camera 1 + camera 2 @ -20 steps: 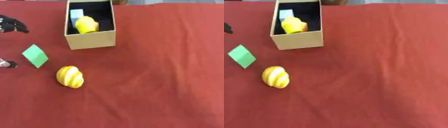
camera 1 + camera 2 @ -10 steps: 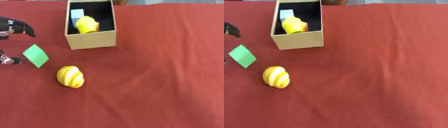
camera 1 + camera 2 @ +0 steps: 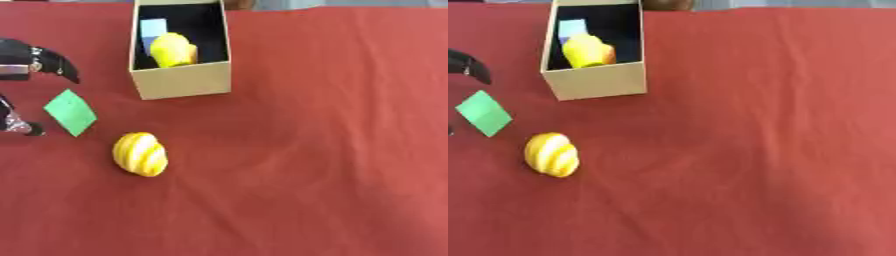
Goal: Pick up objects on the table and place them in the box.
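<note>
A green block (image 3: 70, 111) lies on the red cloth at the left. My left hand (image 3: 33, 61) comes in from the left edge, open; its dark fingers reach above the block and its thumb (image 3: 19, 123) shows below, neither touching it. A yellow, orange-striped rounded object (image 3: 140, 153) lies lower right of the green block. The tan open box (image 3: 181, 84) stands at the top with a yellow object (image 3: 172, 49) and a light blue block (image 3: 153, 27) inside. My right hand shows in no view.
A red cloth (image 3: 332, 140) covers the whole table. A dark brown thing (image 3: 667, 4) sits at the far edge behind the box.
My left hand has come further in from the left edge, towards the green block. The green block, the striped object and the box have stayed put.
</note>
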Robot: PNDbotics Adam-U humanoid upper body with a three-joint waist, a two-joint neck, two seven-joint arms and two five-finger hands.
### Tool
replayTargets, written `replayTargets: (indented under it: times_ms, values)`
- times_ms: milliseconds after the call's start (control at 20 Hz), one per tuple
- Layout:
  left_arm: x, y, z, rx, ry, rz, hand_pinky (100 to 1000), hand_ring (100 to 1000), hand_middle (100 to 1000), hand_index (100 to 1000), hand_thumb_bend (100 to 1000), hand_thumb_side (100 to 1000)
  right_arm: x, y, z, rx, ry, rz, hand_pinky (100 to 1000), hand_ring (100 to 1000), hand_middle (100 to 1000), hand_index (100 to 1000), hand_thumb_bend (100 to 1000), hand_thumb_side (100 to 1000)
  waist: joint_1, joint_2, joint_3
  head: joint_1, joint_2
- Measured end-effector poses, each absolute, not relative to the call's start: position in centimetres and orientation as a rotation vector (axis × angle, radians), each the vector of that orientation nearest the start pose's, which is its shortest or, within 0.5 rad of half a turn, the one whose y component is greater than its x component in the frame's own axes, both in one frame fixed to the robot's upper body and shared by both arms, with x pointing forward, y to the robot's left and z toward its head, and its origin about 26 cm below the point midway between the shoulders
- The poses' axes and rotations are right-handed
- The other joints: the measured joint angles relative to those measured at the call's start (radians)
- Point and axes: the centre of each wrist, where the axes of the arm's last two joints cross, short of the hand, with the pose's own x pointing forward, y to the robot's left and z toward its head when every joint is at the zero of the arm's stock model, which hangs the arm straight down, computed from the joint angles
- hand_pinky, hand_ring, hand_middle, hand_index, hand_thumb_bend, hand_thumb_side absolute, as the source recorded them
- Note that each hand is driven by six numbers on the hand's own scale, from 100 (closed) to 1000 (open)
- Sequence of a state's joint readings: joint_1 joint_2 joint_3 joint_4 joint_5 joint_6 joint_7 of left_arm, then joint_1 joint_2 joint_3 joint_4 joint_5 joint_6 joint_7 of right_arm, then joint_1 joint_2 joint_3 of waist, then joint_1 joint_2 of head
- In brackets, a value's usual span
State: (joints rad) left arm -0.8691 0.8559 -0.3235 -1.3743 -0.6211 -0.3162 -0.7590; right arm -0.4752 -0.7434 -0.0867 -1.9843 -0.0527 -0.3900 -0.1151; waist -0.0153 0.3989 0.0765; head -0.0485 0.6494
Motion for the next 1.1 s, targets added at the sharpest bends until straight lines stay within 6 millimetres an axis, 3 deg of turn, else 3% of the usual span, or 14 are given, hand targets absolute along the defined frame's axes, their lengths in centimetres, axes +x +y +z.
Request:
replayTargets:
  times_ms: [350,750,1100]
  values:
    - [42.2,32.3,28.7,0.844,-1.168,-1.970,895,855,855,895,472,133,29.6,-31.6,30.6,0.517,3.227,-0.774,906,945,677,811,100,790,0.000,0.001,-0.007,0.007,-0.001]
    - [43.1,32.4,27.6,0.811,-1.151,-1.951,881,848,835,877,454,151,29.6,-31.7,30.5,0.512,3.236,-0.771,911,950,681,814,100,798,0.000,0.004,-0.010,0.014,-0.008]
    - [43.3,32.5,27.1,0.793,-1.142,-1.944,833,793,727,789,363,135,29.6,-31.8,30.2,0.507,3.248,-0.763,913,952,682,815,100,802,-0.002,0.005,-0.014,0.018,-0.008]
